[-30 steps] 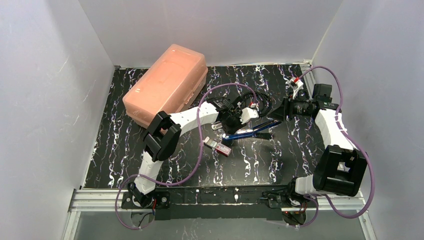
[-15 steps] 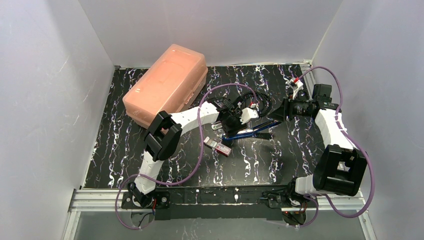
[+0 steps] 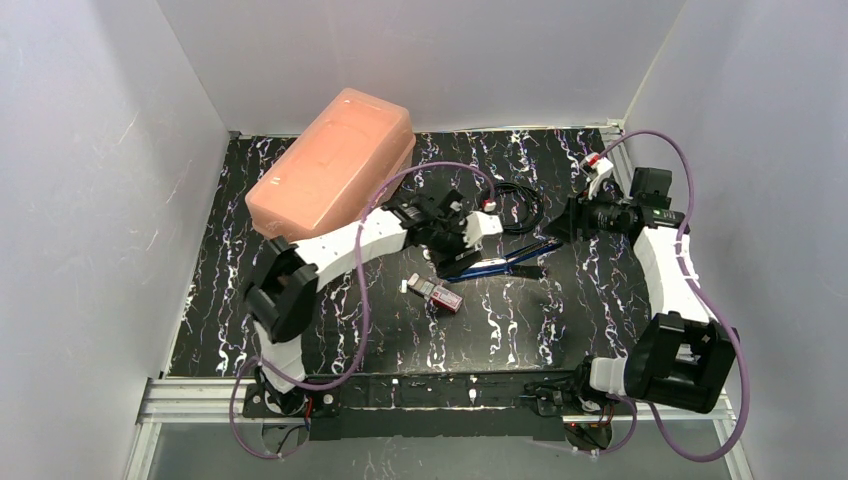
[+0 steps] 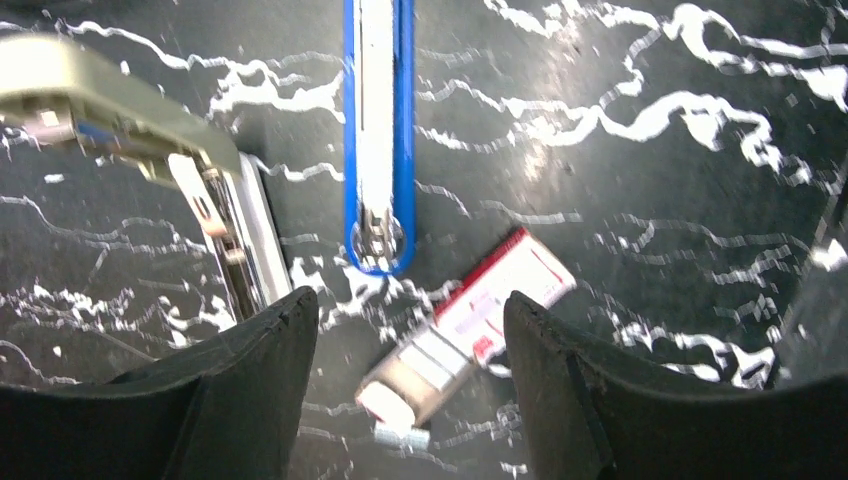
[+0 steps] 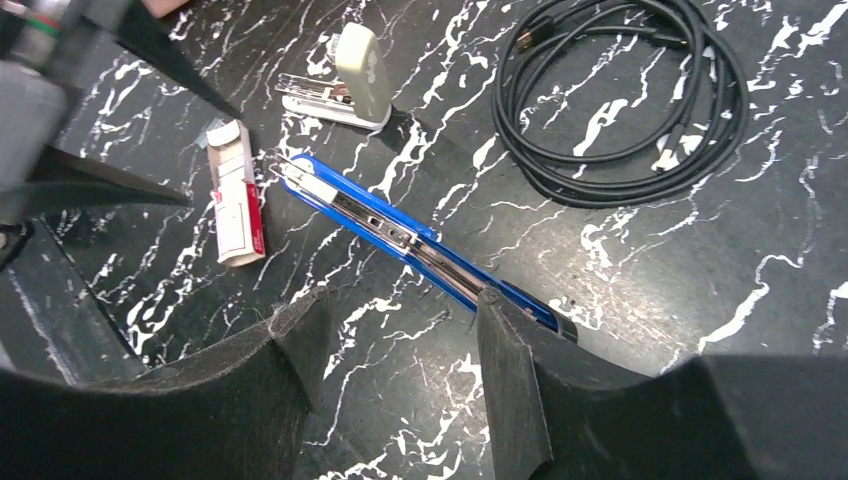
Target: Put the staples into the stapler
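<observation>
Left gripper point(image 4: 408, 305) jaws apart, empty, hovering over the stapler point(image 4: 377, 130) nose and the staples point(image 4: 490, 305) — box lies flat on the table point(image 3: 560, 320) just beside that nose, tray partly slid out. Right gripper point(image 5: 400, 320) also apart, holding nothing, above the stapler's rear. Risks: box is low and flat, so fingers may skid off or shove it against the stapler; a tilted pick could spill the tray — beige tool point(image 5: 358, 70) nearby might get nudged.
</observation>
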Controlling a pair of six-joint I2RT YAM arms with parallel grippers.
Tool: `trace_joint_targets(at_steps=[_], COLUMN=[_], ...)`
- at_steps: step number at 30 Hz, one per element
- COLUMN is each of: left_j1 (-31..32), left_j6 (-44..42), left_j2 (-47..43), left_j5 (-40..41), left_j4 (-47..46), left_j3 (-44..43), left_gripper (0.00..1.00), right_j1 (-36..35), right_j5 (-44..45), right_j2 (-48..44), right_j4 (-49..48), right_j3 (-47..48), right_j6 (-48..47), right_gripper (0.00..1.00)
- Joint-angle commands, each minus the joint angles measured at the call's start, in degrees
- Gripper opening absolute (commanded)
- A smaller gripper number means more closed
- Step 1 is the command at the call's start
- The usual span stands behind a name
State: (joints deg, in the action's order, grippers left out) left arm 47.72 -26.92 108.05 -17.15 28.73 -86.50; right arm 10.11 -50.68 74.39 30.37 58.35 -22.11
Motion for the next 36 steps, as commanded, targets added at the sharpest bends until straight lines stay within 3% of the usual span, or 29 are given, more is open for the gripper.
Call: trace_joint_targets(at_steps=[1, 6, 9, 13, 19, 23, 32, 36], left_j1=[-3.2, -8.9, -9.6, -9.6, -9.5, -9.1, -8.7, -8.7], left_j6=[-4.7, -9.8, -9.5, -2.2, 12.5, 16.7, 24.3, 25.9], left_j2=[-10.0, -18.1, -19.7, -20.1, -18.5, -17.4, -12.4, -10.2], left_j5=[-6.4, -14.9, -11.9, -4.4, 5.3, 10.4, 12.0, 11.7], left_j4=[-1.2, -0.2, 1.5, 2.8, 3.6, 3.1, 2.8, 3.1], left_j3=[8.9, 18.0, 20.0, 21.9, 24.4, 25.9, 24.2, 22.8], left_gripper=[0.66, 0.66, 0.62, 0.59, 0.57, 0.58, 0.66, 0.64], right_j1=[-0.6, -9.1, -14.8, -18.6, -19.4, -19.4, -19.4, -19.3], right_j5=[3.8, 10.3, 13.3, 14.5, 14.9, 14.9, 15.3, 15.3], right_j2=[-2.2, -1.8, -1.5, -0.9, -0.2, -0.3, -0.5, -0.7], right_j4=[2.5, 3.0, 0.5, -2.5, -4.9, -5.9, -6.7, -7.0], right_j3=[2.6, 2.9, 1.8, 0.5, -1.6, -2.7, -3.4, -3.6], right_j6=[-3.6, -5.0, -4.4, -3.7, -3.3, -3.1, -3.4, -3.6], right_gripper=[0.62, 0.6, 0.59, 0.59, 0.58, 0.58, 0.58, 0.58])
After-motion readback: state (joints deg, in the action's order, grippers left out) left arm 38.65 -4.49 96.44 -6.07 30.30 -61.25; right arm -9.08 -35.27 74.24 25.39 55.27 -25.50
